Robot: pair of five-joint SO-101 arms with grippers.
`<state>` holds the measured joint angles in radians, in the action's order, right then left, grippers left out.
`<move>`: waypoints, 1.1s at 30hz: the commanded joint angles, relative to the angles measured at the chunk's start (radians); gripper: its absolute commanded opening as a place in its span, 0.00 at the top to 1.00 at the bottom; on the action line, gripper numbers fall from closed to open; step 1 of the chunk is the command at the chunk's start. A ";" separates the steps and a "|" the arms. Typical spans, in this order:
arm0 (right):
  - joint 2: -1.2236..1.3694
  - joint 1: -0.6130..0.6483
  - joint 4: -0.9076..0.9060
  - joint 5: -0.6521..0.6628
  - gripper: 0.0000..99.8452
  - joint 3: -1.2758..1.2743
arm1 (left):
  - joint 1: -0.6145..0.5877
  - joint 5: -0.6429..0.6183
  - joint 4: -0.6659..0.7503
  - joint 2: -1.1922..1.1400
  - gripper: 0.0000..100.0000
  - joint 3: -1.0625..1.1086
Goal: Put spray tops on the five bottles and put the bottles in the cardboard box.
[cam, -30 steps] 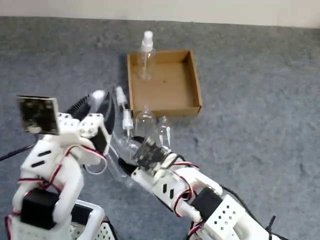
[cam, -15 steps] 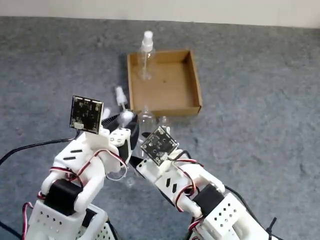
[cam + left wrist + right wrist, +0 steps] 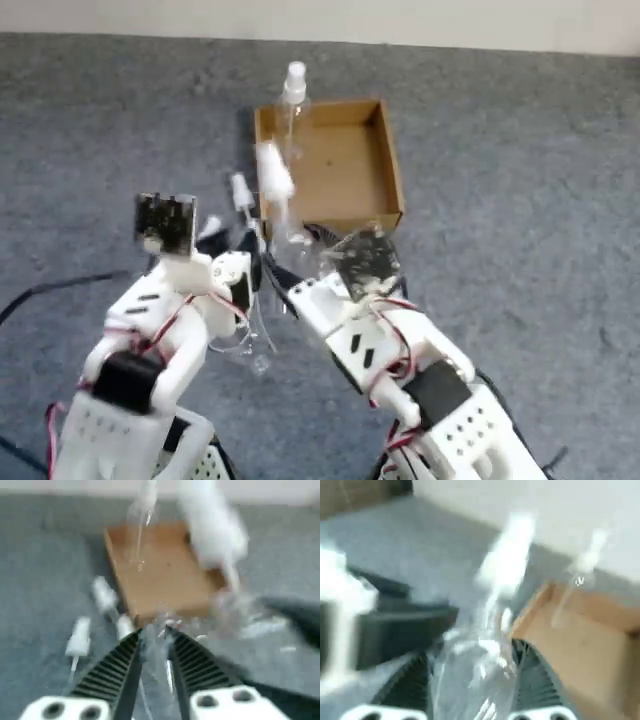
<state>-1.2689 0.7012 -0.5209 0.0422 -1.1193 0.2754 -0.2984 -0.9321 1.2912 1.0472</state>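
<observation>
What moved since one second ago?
The right gripper, shut on a clear bottle with a white spray top, swung up and forward toward the cardboard box. The left gripper came in beside it. The box, the capped bottle in it and a loose spray top stayed put.

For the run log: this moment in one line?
right gripper: shut on bottle | left gripper: beside it | cardboard box: one sprayer bottle inside

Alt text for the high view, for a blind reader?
The right gripper holds a clear bottle with a white spray top just in front of an open cardboard box, the left arm close beside it, on grey carpet. Another topped bottle stands in the box's far left corner; a loose spray top lies beside the box.
</observation>
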 commanded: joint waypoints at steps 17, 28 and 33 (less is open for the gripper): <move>-0.022 -0.028 0.030 -0.008 1.00 0.216 | -0.259 0.009 0.083 0.005 0.99 -0.002; -0.274 0.004 -0.062 0.064 1.00 0.179 | -0.286 0.009 0.241 -0.004 0.99 0.053; -0.338 -0.045 0.021 0.071 1.00 -0.054 | -0.275 0.037 0.356 -0.004 0.99 0.099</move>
<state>-1.5804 0.6797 -0.5623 0.0959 -1.0871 -0.0008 -0.2969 -0.6636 1.2881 1.1439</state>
